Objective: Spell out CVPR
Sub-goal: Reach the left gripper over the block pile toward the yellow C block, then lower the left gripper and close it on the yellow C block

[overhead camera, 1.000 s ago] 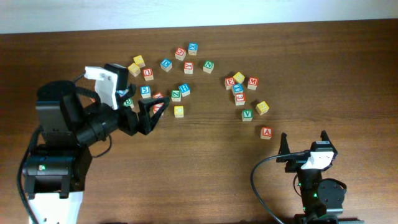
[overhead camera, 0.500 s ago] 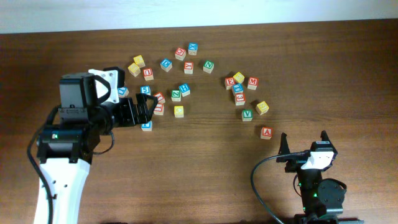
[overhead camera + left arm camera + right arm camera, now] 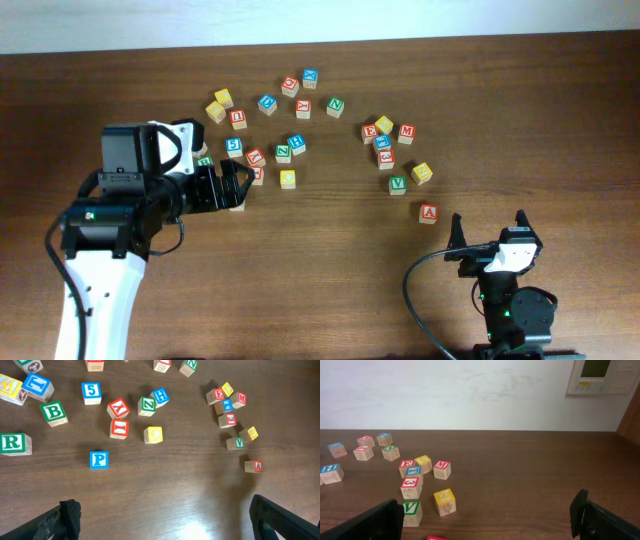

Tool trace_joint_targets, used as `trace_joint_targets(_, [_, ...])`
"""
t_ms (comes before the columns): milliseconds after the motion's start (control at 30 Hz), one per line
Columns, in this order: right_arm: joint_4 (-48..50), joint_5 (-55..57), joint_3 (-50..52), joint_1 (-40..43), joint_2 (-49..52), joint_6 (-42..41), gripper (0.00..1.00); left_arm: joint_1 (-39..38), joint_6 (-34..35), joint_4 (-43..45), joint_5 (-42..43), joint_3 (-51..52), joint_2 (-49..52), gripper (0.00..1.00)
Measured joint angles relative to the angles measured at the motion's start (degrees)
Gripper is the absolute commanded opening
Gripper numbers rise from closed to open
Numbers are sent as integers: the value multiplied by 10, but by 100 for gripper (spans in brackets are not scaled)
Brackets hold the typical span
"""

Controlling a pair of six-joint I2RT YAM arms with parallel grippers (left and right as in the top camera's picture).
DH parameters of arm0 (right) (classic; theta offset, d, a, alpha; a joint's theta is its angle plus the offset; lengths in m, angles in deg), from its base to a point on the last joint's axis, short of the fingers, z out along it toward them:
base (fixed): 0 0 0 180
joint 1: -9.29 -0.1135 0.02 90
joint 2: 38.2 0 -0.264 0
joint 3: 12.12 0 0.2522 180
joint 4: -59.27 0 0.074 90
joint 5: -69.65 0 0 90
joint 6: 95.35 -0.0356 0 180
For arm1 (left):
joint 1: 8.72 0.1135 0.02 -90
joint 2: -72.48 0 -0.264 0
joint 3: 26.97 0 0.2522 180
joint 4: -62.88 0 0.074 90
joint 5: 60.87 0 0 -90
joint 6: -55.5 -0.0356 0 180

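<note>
Left gripper (image 3: 162, 505) spread wide and empty; P block (image 3: 99, 459) lies just ahead of it, left of centre in the wrist frame, roughly square to the jaws, far nearer this arm than the right gripper (image 3: 489, 230), likewise wide and empty at lower right.

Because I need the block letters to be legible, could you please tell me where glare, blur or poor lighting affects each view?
Left wrist view: pale glare on the table near the bottom edge, the P block sharp. Right wrist view: the near V block reads clearly, far blocks too small. Overhead view: even light, tiny letters, the left gripper dark against the wood.
</note>
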Motion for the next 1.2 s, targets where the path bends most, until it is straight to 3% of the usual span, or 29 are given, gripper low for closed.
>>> trace_joint_targets(400, [0, 0, 0, 0, 0, 0, 98, 0, 0, -21, 0, 0, 0, 99])
trace_joint_targets(700, [0, 0, 0, 0, 0, 0, 98, 0, 7, 16, 64, 0, 0, 99])
trace_joint_targets(867, [0, 0, 0, 0, 0, 0, 98, 37, 80, 14, 22, 0, 0, 99])
trace_joint_targets(1200, [0, 0, 0, 0, 0, 0, 98, 61, 92, -24, -44, 0, 0, 99])
